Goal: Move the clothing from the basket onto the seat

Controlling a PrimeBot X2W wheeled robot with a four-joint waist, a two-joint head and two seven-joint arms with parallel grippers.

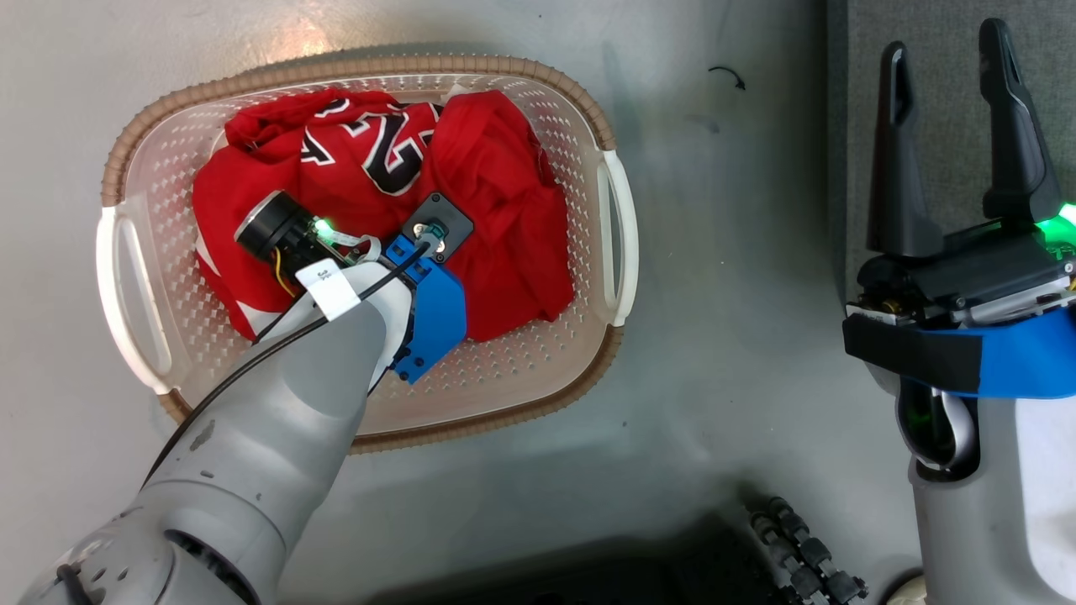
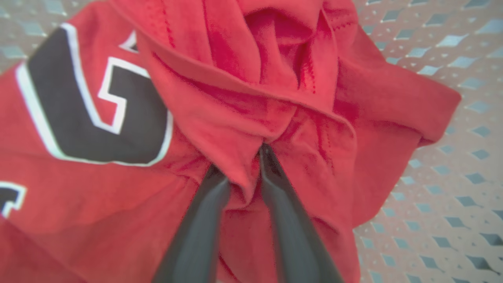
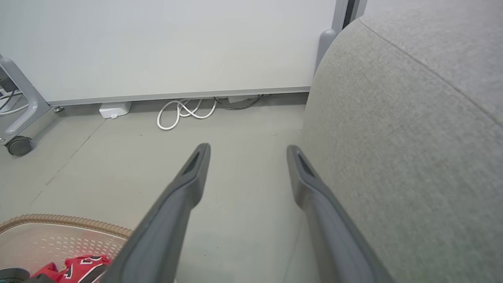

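Observation:
The clothing [image 1: 496, 168] is a bright red heap with black-and-white lettering, lying in the cream basket [image 1: 378, 67] with its brown rim. My left wrist [image 1: 424, 277] reaches down into the heap and hides its own fingers from the head camera. In the left wrist view my left gripper [image 2: 239, 161] is shut on a raised fold of the clothing [image 2: 275, 98], above the perforated basket floor [image 2: 452, 177]. My right gripper [image 1: 946, 38] hangs open and holds nothing, beside the grey seat [image 1: 849, 126]. In the right wrist view its fingers [image 3: 202, 157] point past the seat [image 3: 412, 137] along the floor.
Bare grey floor lies between the basket and the seat. A pale partition panel [image 3: 157, 47] on a caster wheel [image 3: 17, 145] stands beyond, with a white cable [image 3: 184, 112] coiled at its foot. The basket rim [image 3: 67, 222] shows low in the right wrist view.

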